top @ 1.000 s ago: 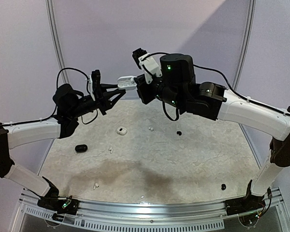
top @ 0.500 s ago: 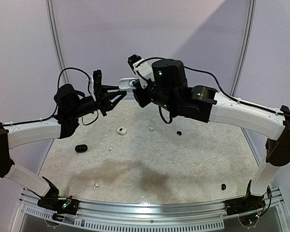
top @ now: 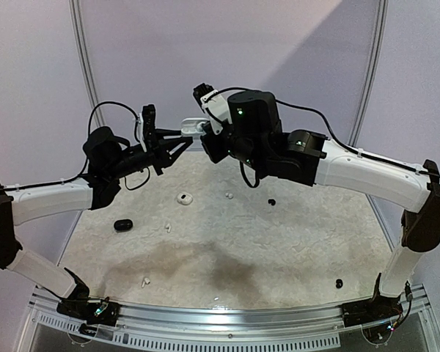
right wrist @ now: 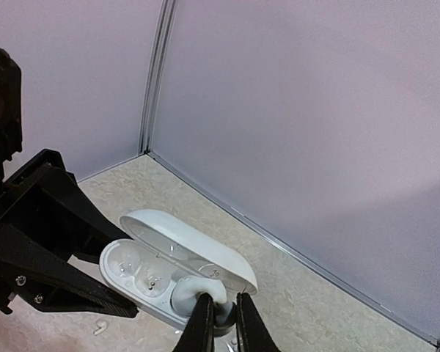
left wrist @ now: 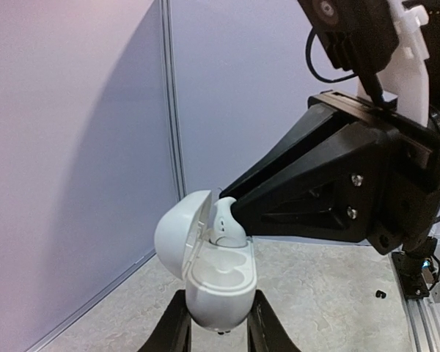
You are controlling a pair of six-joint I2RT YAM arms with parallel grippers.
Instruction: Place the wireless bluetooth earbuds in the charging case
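Note:
My left gripper (left wrist: pixel 216 323) is shut on the base of an open white charging case (left wrist: pixel 218 282), held high above the table, lid (left wrist: pixel 180 233) swung back. My right gripper (right wrist: pixel 220 323) is shut on a white earbud (right wrist: pixel 198 290) and holds it in the end socket of the case (right wrist: pixel 143 271). The bud (left wrist: pixel 226 224) stands partly in that socket; the socket beside it is empty. In the top view the two grippers meet at the case (top: pixel 193 126). Other loose white buds (top: pixel 229 195) (top: pixel 167 228) (top: pixel 144 280) and black buds (top: pixel 271 202) (top: pixel 339 283) lie on the table.
A black pill-shaped case (top: pixel 122 225) lies at the left of the table and a white case (top: pixel 184 197) near the back middle. Purple walls close the back and sides. One loose white bud (right wrist: pixel 99 328) shows below the held case.
My right arm has shifted slightly left and still holds the earbud against the case held by the left gripper. The left arm has barely moved.

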